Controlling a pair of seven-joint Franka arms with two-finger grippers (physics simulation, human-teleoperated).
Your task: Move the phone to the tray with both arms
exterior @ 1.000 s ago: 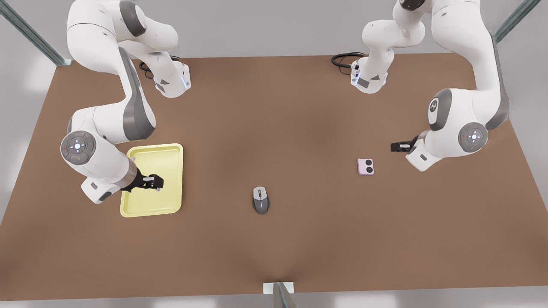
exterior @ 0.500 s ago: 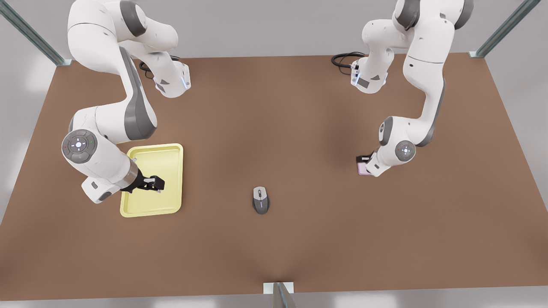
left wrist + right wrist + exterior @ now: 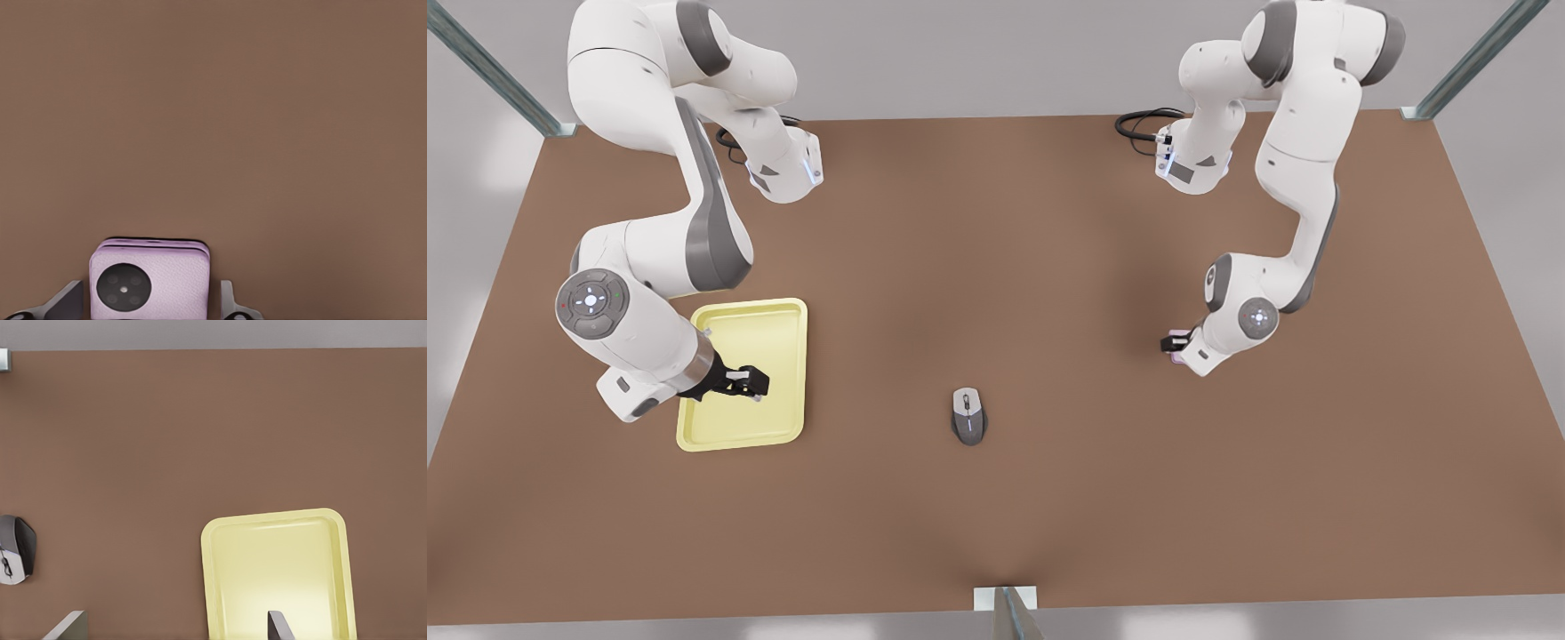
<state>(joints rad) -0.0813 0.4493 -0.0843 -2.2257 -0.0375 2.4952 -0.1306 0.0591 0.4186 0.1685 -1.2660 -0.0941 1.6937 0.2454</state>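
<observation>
The pale pink phone (image 3: 163,277) lies flat on the brown table, its black round circle facing up. My left gripper (image 3: 147,297) is open, one finger (image 3: 67,301) on each side of the phone with a small gap on both sides. In the front view this gripper (image 3: 1176,342) is at the right, low over the phone (image 3: 1179,358), which it mostly hides. The pale yellow tray (image 3: 783,320) sits at the front view's left. My right gripper (image 3: 751,384) hangs open and holds nothing over the tray (image 3: 280,553).
A grey computer mouse (image 3: 968,415) lies between the tray and the phone, nearer the front edge; it also appears in the right wrist view as the mouse (image 3: 17,548). A black cable (image 3: 1138,122) coils at the far arm base.
The left arm swung in and lowered from beside the phone until its gripper straddles it. The right arm over the tray barely moved.
</observation>
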